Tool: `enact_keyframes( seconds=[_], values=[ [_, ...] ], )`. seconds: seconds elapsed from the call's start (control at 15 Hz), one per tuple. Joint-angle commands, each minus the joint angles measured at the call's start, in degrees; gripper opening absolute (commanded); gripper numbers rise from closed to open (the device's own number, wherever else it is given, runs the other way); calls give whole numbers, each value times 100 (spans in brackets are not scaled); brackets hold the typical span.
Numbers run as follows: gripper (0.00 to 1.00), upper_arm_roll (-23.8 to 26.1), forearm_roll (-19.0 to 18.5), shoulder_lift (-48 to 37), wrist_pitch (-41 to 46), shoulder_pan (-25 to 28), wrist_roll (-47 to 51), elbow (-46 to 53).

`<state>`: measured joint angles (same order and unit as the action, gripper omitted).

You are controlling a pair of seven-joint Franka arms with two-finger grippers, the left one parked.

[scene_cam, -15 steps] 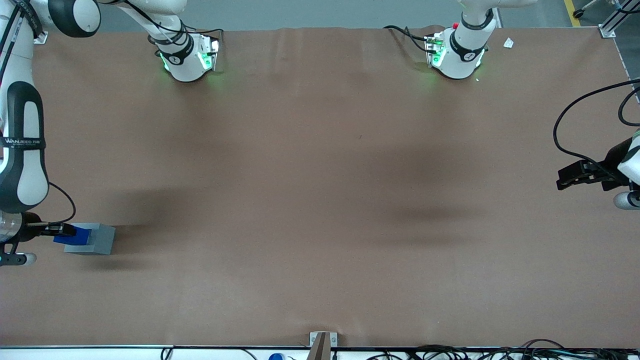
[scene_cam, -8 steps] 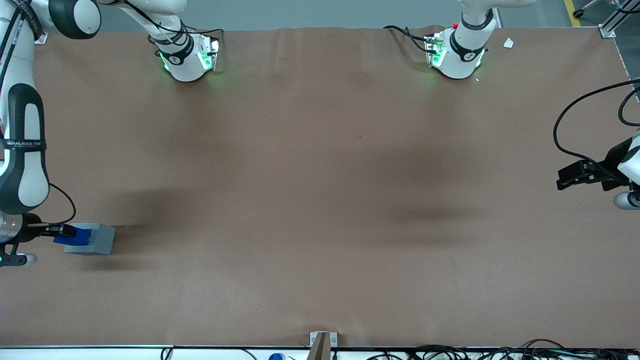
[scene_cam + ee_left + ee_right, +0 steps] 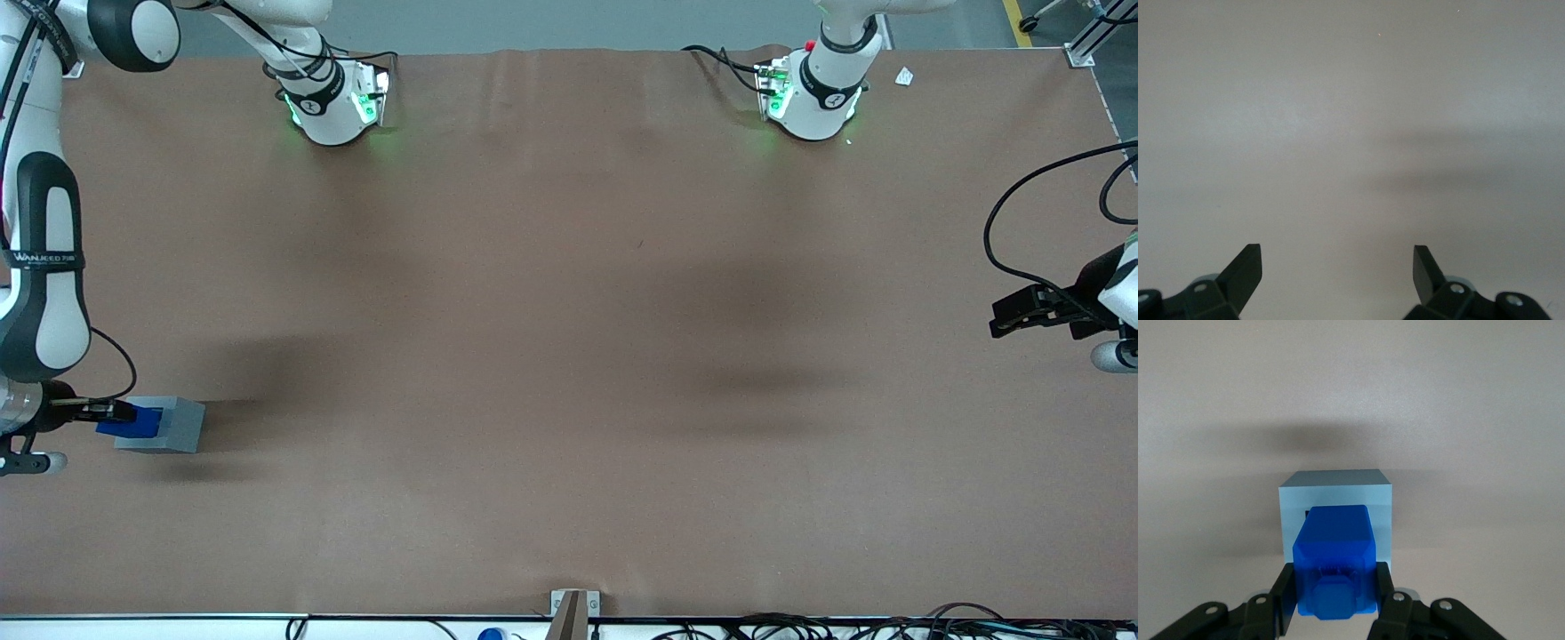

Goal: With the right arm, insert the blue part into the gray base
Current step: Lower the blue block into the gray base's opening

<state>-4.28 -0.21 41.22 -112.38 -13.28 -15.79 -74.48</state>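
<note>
1. Our gripper (image 3: 1336, 603) is clamped on the blue part (image 3: 1335, 567), fingers (image 3: 1286, 600) on both flanks, directly over the gray base (image 3: 1335, 495), toward the working arm's end of the table (image 3: 569, 356).
2. Risk: part sits off-center w/ recess, approx toward 6 o'clock in wrist view; a corner may catch the rim & jam.
3. Pushing down skewed could shove the base along the table.
4. Letting go early → part tips out.

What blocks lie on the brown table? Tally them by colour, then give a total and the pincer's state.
Blue: 1, small blue plastic block, held by the right arm's pincer over the gray one
Gray: 1, light gray boxy block
Total: 2
</note>
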Motion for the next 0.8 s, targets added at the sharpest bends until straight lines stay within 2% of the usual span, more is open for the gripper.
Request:
enact_keyframes(
  seconds=[0.0, 0.73],
  values=[
    [1, 32, -76, 105, -3, -7, 111, 144],
    [1, 32, -76, 88, 330, -16, 111, 127]
  ],
)
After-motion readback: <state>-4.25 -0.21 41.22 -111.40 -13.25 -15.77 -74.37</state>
